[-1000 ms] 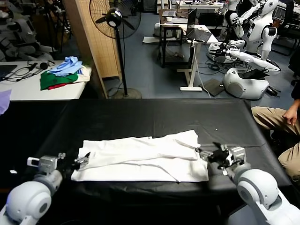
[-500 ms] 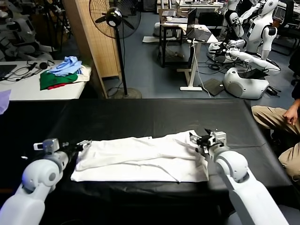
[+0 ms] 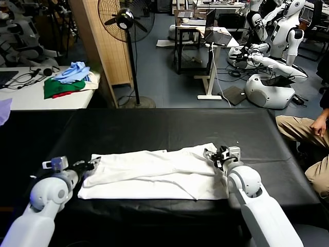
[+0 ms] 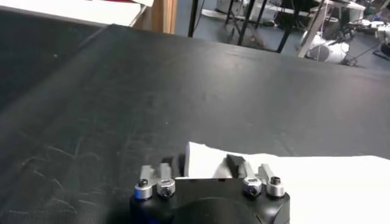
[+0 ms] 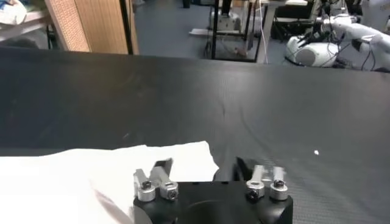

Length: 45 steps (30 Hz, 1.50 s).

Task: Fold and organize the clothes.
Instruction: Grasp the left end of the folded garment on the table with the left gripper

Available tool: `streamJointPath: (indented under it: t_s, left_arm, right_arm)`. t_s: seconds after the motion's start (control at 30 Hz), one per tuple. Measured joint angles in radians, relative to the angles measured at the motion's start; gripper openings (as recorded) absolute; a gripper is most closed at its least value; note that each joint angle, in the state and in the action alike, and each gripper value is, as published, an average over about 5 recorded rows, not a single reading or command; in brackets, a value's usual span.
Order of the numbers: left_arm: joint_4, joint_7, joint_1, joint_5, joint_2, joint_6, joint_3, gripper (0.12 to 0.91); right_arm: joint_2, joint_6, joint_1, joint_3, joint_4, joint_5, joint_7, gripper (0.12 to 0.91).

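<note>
The black table (image 3: 154,128) carries the clothes (image 3: 154,175), a white T-shirt folded into a long band lying crosswise near the table's front edge; no print or writing can be read on it; on the white side table (image 3: 31,98) at far left lies a heap of green, light-blue and red garments (image 3: 69,80); a standing fan (image 3: 126,20) rises behind the black table; the left gripper (image 3: 90,165) sits at the shirt's far left corner, its fingers (image 4: 234,164) straddling the cloth edge, part-closed, whether clamped I cannot tell; the right gripper (image 3: 213,154) is at the far right corner, fingers (image 5: 161,165) spread about the cloth tip, grip likewise unclear.
</note>
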Motion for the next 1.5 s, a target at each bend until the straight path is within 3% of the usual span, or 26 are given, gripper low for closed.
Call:
streamJointPath:
  t_s: [0.07,0.13,0.2,0.33,0.47,0.57,0.7,0.9,1.0,1.1,1.2,1.5]
  left_arm:
    - [0.003,0.001,0.001,0.034,-0.009,-0.026,0.0,0.2]
    - [0.005,0.007,0.005,0.081,-0.021,-0.061,0.002,0.138]
    - [0.006,0.017,0.012,0.143,-0.036,-0.098,0.008,0.125]
    - [0.002,0.026,0.019,0.269,-0.064,-0.144,0.02,0.125]
    - [-0.002,0.026,0.012,0.339,-0.072,-0.162,0.029,0.125]
    - [-0.002,0.025,0.007,0.351,-0.072,-0.164,0.029,0.126]
    - [0.0,0.023,0.005,0.347,-0.064,-0.165,0.023,0.19]
    - [-0.02,0.02,0.017,0.296,-0.043,-0.161,0.0,0.508]
    - [-0.035,0.01,0.025,0.227,-0.035,-0.153,-0.016,0.672]
    - [-0.047,-0.024,0.031,0.126,-0.037,-0.133,-0.038,0.773]
    - [-0.059,-0.045,0.042,0.048,-0.043,-0.125,-0.059,0.795]
    - [-0.109,-0.014,0.127,0.043,-0.083,-0.144,-0.087,0.798]
  right_arm:
    - [0.011,0.025,-0.012,-0.003,0.008,-0.017,0.03,0.292]
    - [0.024,0.049,-0.025,-0.007,0.016,-0.042,0.06,0.201]
    - [0.038,0.065,-0.039,-0.011,0.024,-0.066,0.087,0.139]
    - [0.064,0.075,-0.065,-0.013,0.042,-0.092,0.124,0.124]
    - [0.073,0.074,-0.088,-0.003,0.06,-0.098,0.119,0.123]
    - [0.066,0.071,-0.104,0.008,0.077,-0.098,0.099,0.167]
    - [0.044,0.067,-0.129,0.03,0.11,-0.093,0.066,0.37]
    - [0.007,0.056,-0.172,0.069,0.192,-0.071,0.036,0.691]
    - [0.001,0.056,-0.195,0.082,0.231,-0.069,0.029,0.778]
    - [0.002,0.055,-0.214,0.085,0.257,-0.069,0.025,0.795]
    - [0.003,0.055,-0.226,0.085,0.273,-0.07,0.022,0.798]
    - [0.002,0.058,-0.246,0.091,0.291,-0.07,0.006,0.798]
